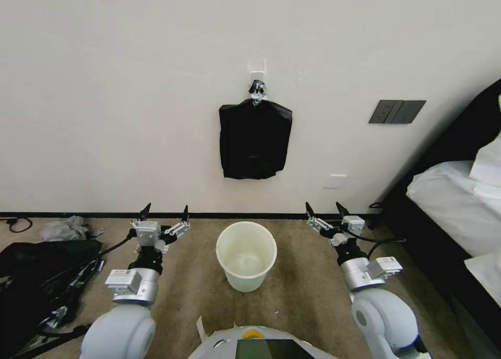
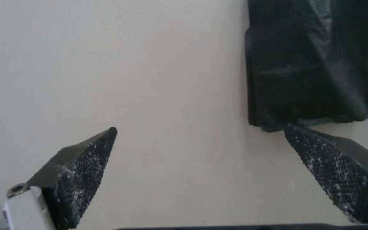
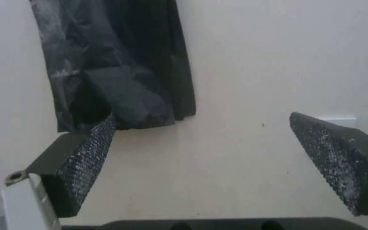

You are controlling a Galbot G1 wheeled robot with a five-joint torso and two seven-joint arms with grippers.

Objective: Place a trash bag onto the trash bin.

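Flanking trash bin, grippers spread.

Cream wall, tan carpet, white-sheeted bed

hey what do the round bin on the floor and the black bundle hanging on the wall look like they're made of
The trash bin looks like smooth cream-white moulded plastic, with a rolled rim. The hanging bundle appears to be thin, glossy black plastic film: crinkled folds with a grey sheen.
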